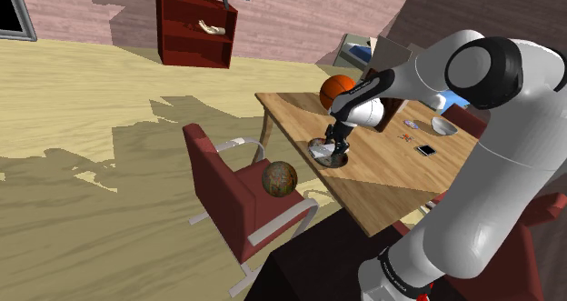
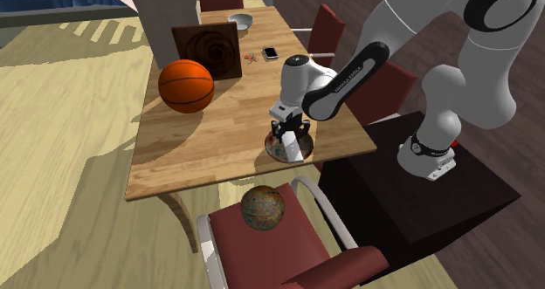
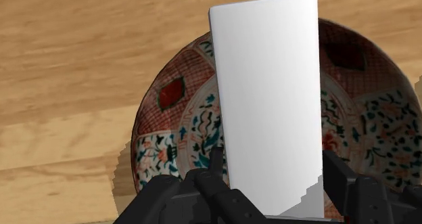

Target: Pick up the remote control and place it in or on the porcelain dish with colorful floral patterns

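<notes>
Placement step, judged late: remote control (image 3: 267,101) (drawn as a plain white slab) clamped by its long edges between the black fingers of the gripper (image 3: 273,167), poised over the floral dish (image 3: 169,114). Contact between slab and porcelain not decidable.

Doing it well:
- Lower straight down to first contact, with no sideways drift.
- Part the fingers gently and only a little, then lift away vertically to avoid dragging the slab over the rim.
- Keep the slab centred. In length it seems close to the dish's own width, hence likely to settle tilted on the rim and, if off-centre, to tip onto the table (image 3: 61,47).

Wrist view: grip and painted pattern plain (red panels, teal and orange sprays), but height above the dish unreadable.

Second exterior view: gripper (image 2: 288,139) seen side-on at centre frame, low over the dish (image 2: 272,146), so better for judging the remaining drop. Basketball (image 2: 185,85) at upper left, well apart from the dish.

Shoulder view: gripper (image 1: 336,147) at centre frame, partly masking the dish (image 1: 338,161), near the table edge facing the red chair (image 1: 218,176). Mottled ball (image 1: 280,177) on that chair's seat, below and left of the dish (a possible landing spot for a slab slipping off that edge).
</notes>
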Robot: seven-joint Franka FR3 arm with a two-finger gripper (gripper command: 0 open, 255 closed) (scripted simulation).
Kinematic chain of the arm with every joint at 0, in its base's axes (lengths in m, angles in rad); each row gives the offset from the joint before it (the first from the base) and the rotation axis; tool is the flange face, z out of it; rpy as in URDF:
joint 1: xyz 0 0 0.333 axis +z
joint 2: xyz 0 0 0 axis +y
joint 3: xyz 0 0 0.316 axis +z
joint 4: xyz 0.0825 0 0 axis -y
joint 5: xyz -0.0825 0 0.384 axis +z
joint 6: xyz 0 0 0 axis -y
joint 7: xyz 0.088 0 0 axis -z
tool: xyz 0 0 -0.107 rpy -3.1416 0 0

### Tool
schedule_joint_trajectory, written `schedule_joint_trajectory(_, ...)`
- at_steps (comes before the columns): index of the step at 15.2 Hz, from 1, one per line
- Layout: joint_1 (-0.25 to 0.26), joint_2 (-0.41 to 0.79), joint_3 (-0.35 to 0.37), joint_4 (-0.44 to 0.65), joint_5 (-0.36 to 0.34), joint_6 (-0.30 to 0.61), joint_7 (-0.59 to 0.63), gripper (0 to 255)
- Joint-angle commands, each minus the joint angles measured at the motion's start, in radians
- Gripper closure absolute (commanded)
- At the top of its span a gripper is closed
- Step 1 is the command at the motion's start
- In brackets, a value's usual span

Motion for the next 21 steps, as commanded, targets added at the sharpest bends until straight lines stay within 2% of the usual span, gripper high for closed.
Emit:
schedule_joint_trajectory(1, 0.0, 0.001, 0.0, 0.0, 0.001, 0.001, 0.0, 255)
schedule_joint_trajectory(3, 0.0, 0.001, 0.0, 0.0, 0.001, 0.001, 0.0, 255)
schedule_joint_trajectory(4, 0.0, 0.001, 0.0, 0.0, 0.001, 0.001, 0.0, 0)
schedule_joint_trajectory(9, 0.0, 0.001, 0.0, 0.0, 0.001, 0.001, 0.0, 0)
schedule_joint_trajectory(13, 0.031, -0.121, -0.044, 0.011, -0.112, -0.112, 0.079, 0)
schedule_joint_trajectory(21, 0.03, -0.121, -0.043, 0.011, -0.112, -0.112, 0.079, 0)
